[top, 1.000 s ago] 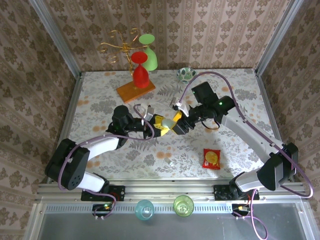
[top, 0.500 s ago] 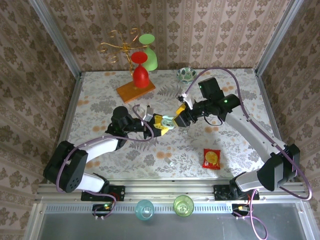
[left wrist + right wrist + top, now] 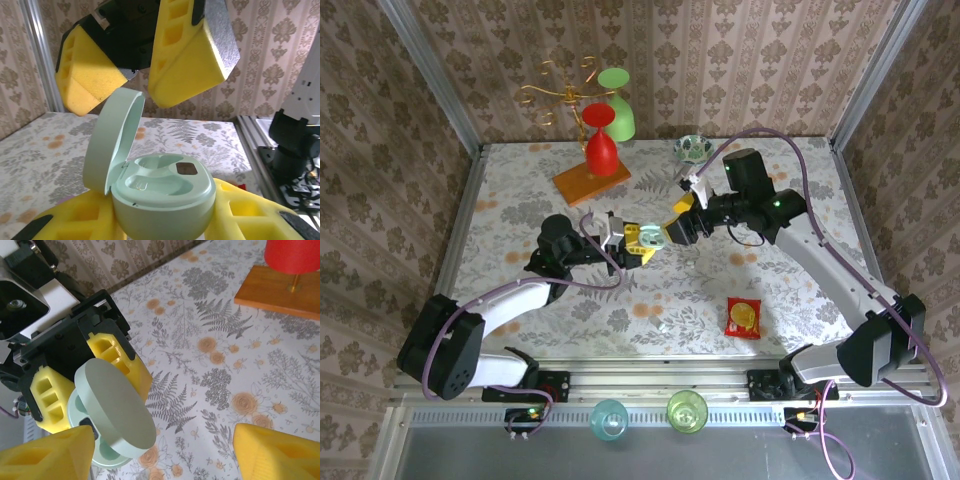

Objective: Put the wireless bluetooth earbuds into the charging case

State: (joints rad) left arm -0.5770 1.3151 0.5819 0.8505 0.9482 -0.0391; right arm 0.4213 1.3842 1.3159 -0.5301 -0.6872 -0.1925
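1. The left gripper [image 3: 642, 243] is gripping the mint charging case [image 3: 165, 195] low on its body, jaws narrow, holding it up over the middle of the bench [image 3: 520, 190].
2. The lid [image 3: 112, 140] is standing open, tipped up to the left in the left wrist view.
3. The right gripper [image 3: 140, 65] is hovering just above the lid's rim, jaws spread wide and holding nothing.
4. A pale speck [image 3: 661, 322] is lying near the bench's near edge, left of the red packet [image 3: 743, 317]. It's possibly an earbud but too small to tell.

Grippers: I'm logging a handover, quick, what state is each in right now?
Left gripper: closed on the open case.
Right gripper: open by the lid, holding nothing.
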